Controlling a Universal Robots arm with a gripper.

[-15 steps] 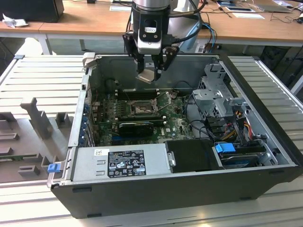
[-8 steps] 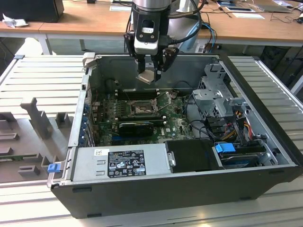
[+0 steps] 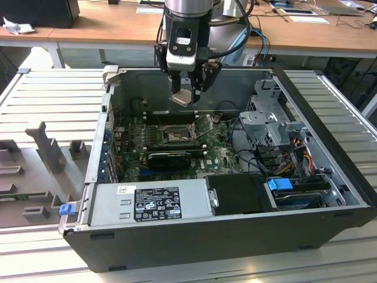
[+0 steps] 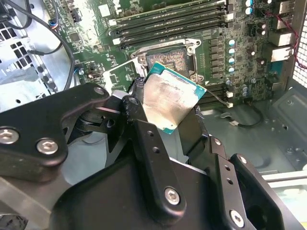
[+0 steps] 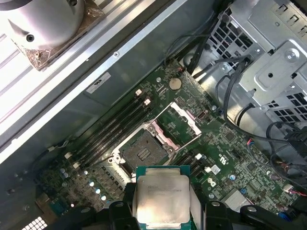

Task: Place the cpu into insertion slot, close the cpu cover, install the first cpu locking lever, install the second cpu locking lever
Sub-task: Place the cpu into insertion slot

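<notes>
Casing of dark metal, an open computer tower (image 3: 224, 242) laid flat, is seen with free room above its green circuit board (image 3: 219, 151). The black end effector (image 3: 184, 96) is held over the board, clear of the walls, clamped on the edges of the small square silver-topped cpu (image 5: 162, 196). The thin silver hinged cpu cover (image 5: 180, 122) is raised; the square silver-rimmed insertion slot (image 5: 141, 152) is seen uncovered beneath the chip, apart from it.

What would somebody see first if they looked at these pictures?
The shiny silver cpu pinched in the black hand, hanging over an opened-up computer. Below it, on the green board, sits the empty square slot.
</notes>
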